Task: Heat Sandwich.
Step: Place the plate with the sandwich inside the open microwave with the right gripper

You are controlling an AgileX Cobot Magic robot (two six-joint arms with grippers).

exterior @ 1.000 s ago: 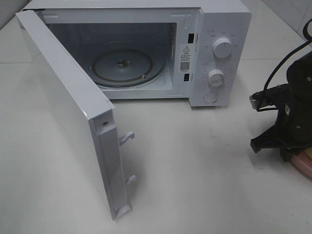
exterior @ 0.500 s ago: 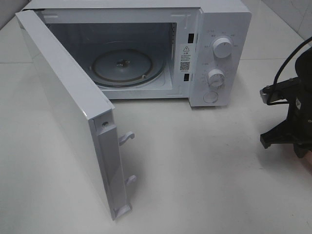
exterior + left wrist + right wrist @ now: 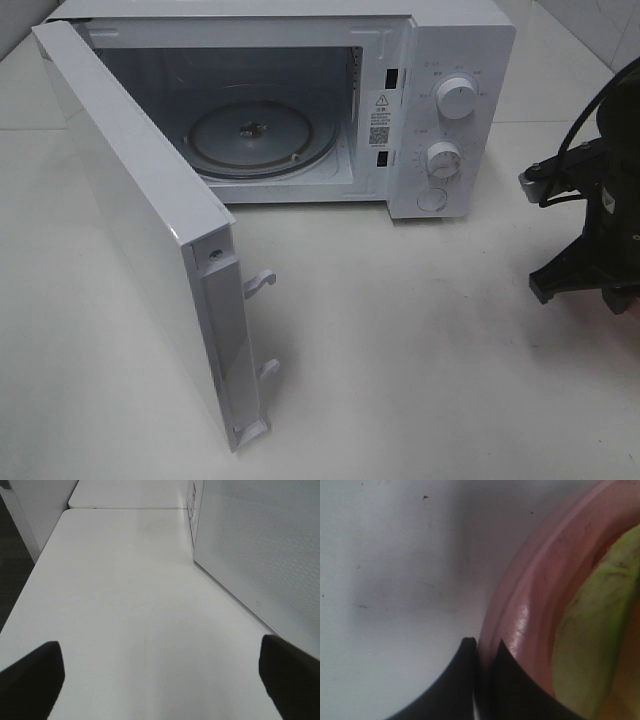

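Observation:
In the right wrist view my right gripper is shut on the rim of a round pink plate. On the plate lies the sandwich, of which only a pale green and cream edge shows. In the exterior high view only the right arm shows, at the far right edge; it hides most of the plate and the sandwich. The left wrist view shows my left gripper open over bare white table beside the microwave's open door.
The white microwave stands at the back, its door swung wide open toward the front left. Its glass turntable is bare. Two knobs and a button sit on its right panel. White tabletop lies between microwave and right arm.
The right arm has shifted to the right and slightly up. The pink plate edge that showed beneath it a second ago is now only a sliver in the exterior high view. The left gripper stays open.

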